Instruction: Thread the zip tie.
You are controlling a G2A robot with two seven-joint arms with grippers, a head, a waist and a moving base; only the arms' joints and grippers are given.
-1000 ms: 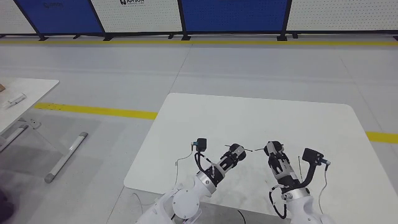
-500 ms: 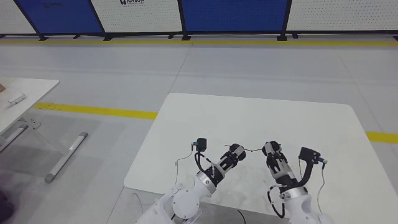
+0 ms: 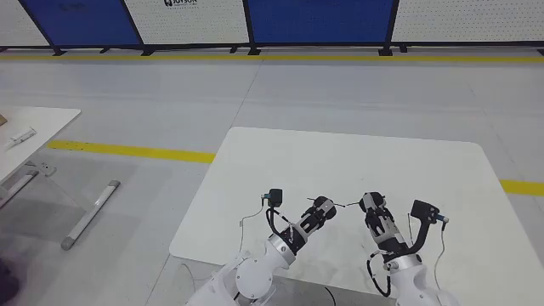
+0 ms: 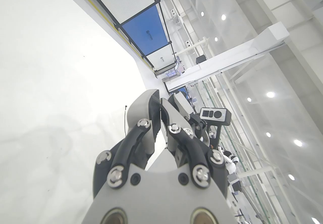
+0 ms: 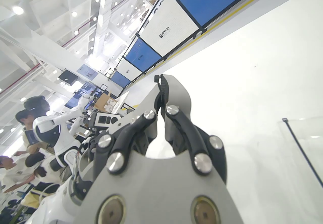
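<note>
My two grippers face each other tip to tip low over the front of the white table (image 3: 357, 161). Two thin black zip ties nearly meet in the short gap between them. My left gripper (image 3: 323, 207) (image 4: 160, 105) is shut, its pads pressed together on one tie. My right gripper (image 3: 371, 201) (image 5: 159, 88) is shut on the other tie. The tie's small black head (image 5: 157, 78) sticks out past the right fingertips. In the left wrist view, the right gripper's fingers (image 4: 180, 102) show just behind my left ones.
A spare black zip tie (image 5: 299, 144) lies flat on the table beside the right gripper, under a clear sheet edge (image 5: 300, 120). A short black strand (image 4: 125, 120) lies on the table by the left gripper. The table's front edge is close below both arms.
The right gripper has edged slightly toward the left one and settled. The left gripper has stayed where it was, and both remain shut.
</note>
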